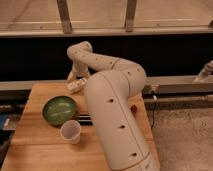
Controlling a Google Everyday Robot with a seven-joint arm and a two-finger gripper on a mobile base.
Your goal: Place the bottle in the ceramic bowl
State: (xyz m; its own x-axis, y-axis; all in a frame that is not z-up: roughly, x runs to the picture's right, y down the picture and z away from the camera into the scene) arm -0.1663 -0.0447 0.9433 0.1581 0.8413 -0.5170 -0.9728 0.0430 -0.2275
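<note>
Gripper (pixel 75 78): positioned at the far edge of the bench, pointing downward directly over the bottle. Fingers are spread apart, nothing lifted. Whether they touch the bottle cannot be determined.

Arm (pixel 112 107): large, cream-coloured, with small dark holes along its shell. It rises from the near right, bends at an elbow and reaches back and left to the far edge of the bench, hiding much of the bench's right half.

Bench (pixel 35 150): pale wood planks, with a dark wall and a metal rail behind its far edge.

Bowl (pixel 59 109): round, shallow, glossy green with a darker rim. It sits upright on the left half of the bench, towards the viewer from the gripper and apart from it.

Cup (pixel 71 131): white paper, upright, open mouth upward. It stands just beside the bowl on its near right side.

Bottle (pixel 76 86): small and whitish, lying on its side on the bench beneath the gripper, outside the bowl and beyond the bowl's far right rim. Its long axis runs diagonally, from near-left to far-right. Which end carries the cap cannot be determined.

Dark slender item (pixel 84 119): lies flat on the bench, right of the bowl, partly hidden by the arm.
</note>
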